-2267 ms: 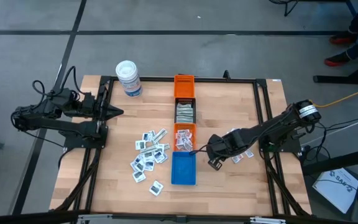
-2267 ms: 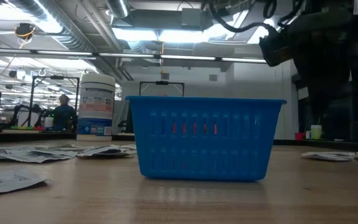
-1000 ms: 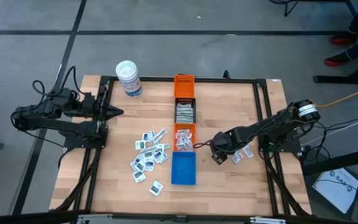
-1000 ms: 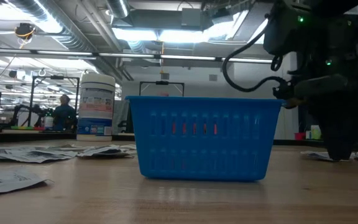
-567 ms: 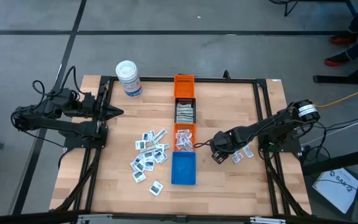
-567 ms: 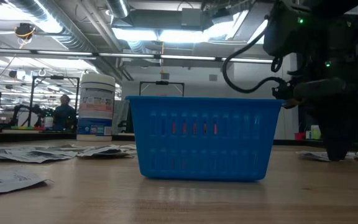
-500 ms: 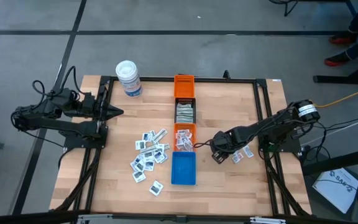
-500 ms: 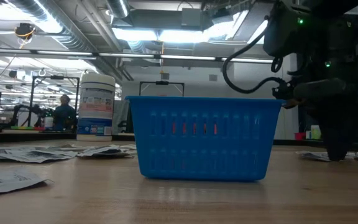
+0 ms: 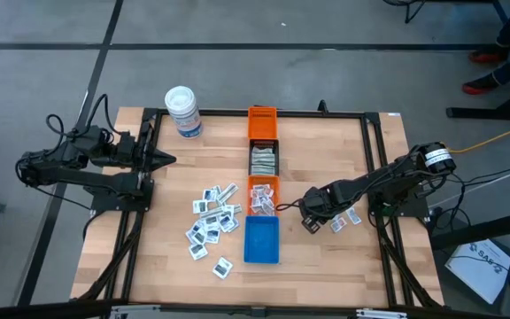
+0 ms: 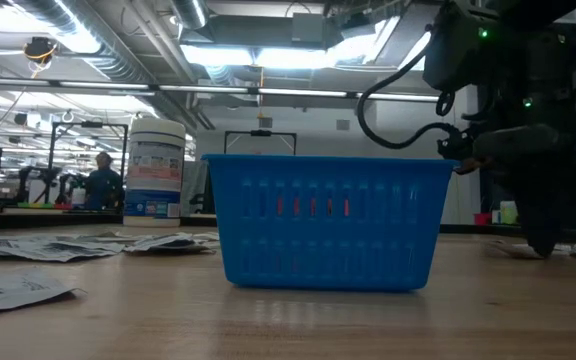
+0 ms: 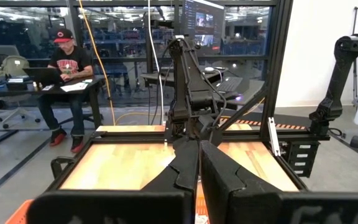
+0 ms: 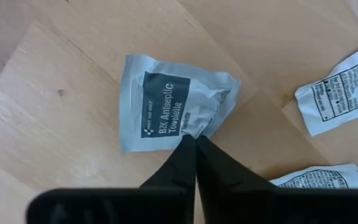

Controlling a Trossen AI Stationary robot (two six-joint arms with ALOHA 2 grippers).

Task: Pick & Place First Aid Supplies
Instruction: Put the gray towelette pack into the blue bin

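Two arms work at a wooden table (image 9: 326,168), seen from above. At far left, the left gripper (image 9: 168,160) waits near the table's left edge with its fingers (image 11: 185,168) pressed together and holding nothing. Just beyond it, toward the far corner, stands a white tub (image 9: 183,112) with a blue label. Left of centre, a loose cluster of small white packets (image 9: 211,221) lies flat on the wood. Down the centre runs a line of four bins: an orange bin (image 9: 262,122) farthest back, then a black bin (image 9: 264,160) holding pale strips, a second orange bin (image 9: 263,195) holding packets with red print, and a blue bin (image 9: 261,239) nearest the front, touching the one behind it. Right of the blue bin, the right gripper (image 9: 309,221) is lowered to the table surface. In its wrist view the fingers (image 12: 182,158) are closed on the crumpled edge of an antiseptic towelette packet (image 12: 166,102), which lies on the wood. Two more packets (image 12: 340,93) lie just beside it, apart from the fingers. In the low view the blue bin fills the middle, with the right arm (image 10: 528,120) at its right.
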